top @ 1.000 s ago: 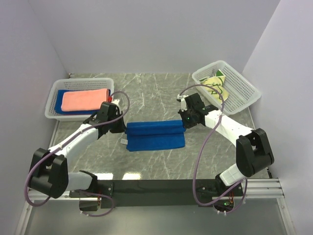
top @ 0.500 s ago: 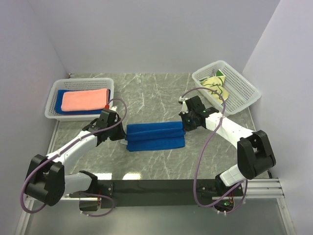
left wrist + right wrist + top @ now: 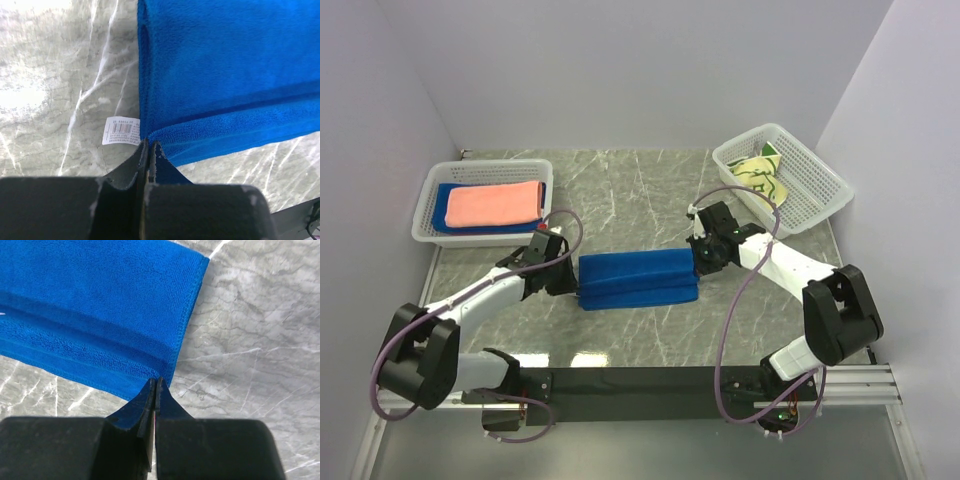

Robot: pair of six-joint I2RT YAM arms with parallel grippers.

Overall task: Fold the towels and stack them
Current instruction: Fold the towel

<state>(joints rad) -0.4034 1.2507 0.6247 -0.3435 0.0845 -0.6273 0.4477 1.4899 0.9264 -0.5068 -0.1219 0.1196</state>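
We see a grey marbled worktop (image 3: 640,190), and in its middle lies the blue towel (image 3: 638,280), flat and folded lengthwise into a long band, with one layer's edge showing as a stripe along its length. Well to the left of the blue towel and behind it stands the left basket (image 3: 424,212), white and latticed. Well to the right of the towel and behind it stands the right basket (image 3: 820,187), set askew. In the left basket a pink towel (image 3: 495,203) lies folded on a second blue towel (image 3: 441,212). In the right basket a yellow towel (image 3: 760,176) with green motifs lies crumpled. The left hand (image 3: 149,145) is low at the blue towel's left end, its fingers pressed narrow on the cloth's edge, where blue cloth runs in beside them. The right hand (image 3: 155,382) is low at the towel's right end, fingers likewise pinched together on the corner there. A small white label (image 3: 121,137) with a barcode lies on the worktop, touching the towel's left edge, just past the left hand's fingertips.
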